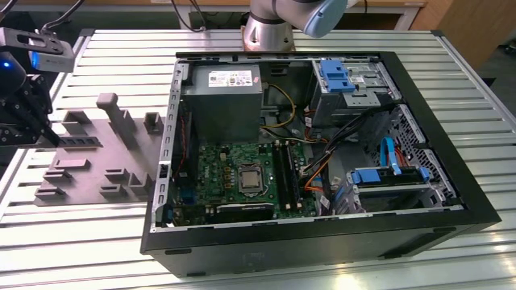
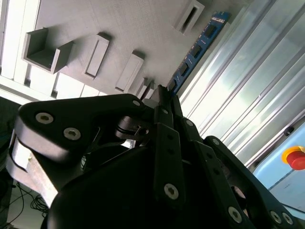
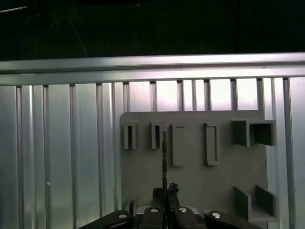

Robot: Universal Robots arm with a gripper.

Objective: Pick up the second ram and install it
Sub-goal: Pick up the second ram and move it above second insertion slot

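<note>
The second ram [image 1: 81, 142] is a thin dark stick reaching out from my gripper [image 1: 50, 140] over the grey fixture tray [image 1: 105, 166] at the exterior view's left. The second wrist view shows its bluish face with black chips [image 2: 198, 47] leaving the closed fingertips [image 2: 162, 93]. It appears edge-on [image 3: 164, 152] in the first wrist view, rising from my gripper [image 3: 165, 192] above the tray [image 3: 195, 181]. The gripper is shut on the stick's near end. The long black memory slots [image 1: 288, 172] lie on the green motherboard [image 1: 234, 163], well off to the exterior view's right.
The open black computer case [image 1: 322, 244] lies on a slatted metal table [image 1: 89, 241], holding a grey power supply [image 1: 222, 99], blue drive brackets [image 1: 335, 75] and loose cables. Raised blocks and slots [image 1: 113, 115] stand on the tray. A red button [image 2: 295, 157] sits beyond the table.
</note>
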